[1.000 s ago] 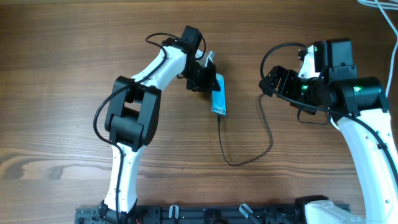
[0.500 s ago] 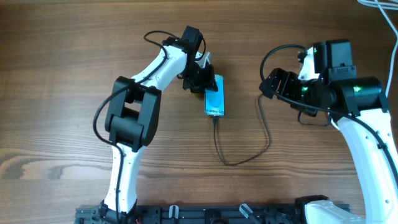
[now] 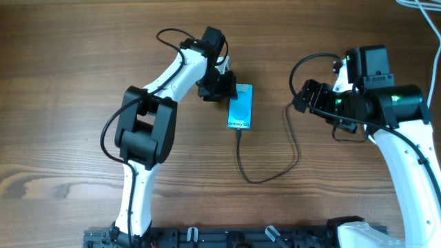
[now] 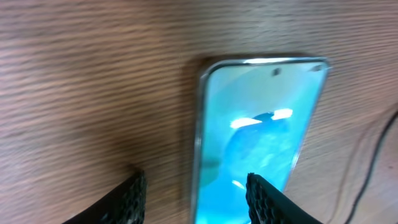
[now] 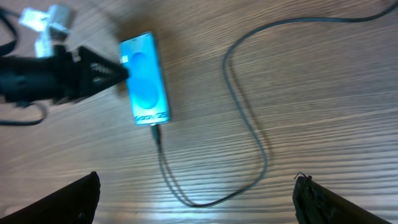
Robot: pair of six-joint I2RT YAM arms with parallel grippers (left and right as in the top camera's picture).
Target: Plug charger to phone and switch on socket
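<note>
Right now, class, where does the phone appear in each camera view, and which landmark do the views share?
Overhead: the phone lies near the centre, upper half.
Left wrist: fills the centre-right, close up.
Right wrist: upper left.
Shared landmark: the charger, a thin black cable curving away near the phone.

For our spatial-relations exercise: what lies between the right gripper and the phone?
Only the charger loops across the table between the right gripper and the phone; the right wrist view shows it best.
</note>
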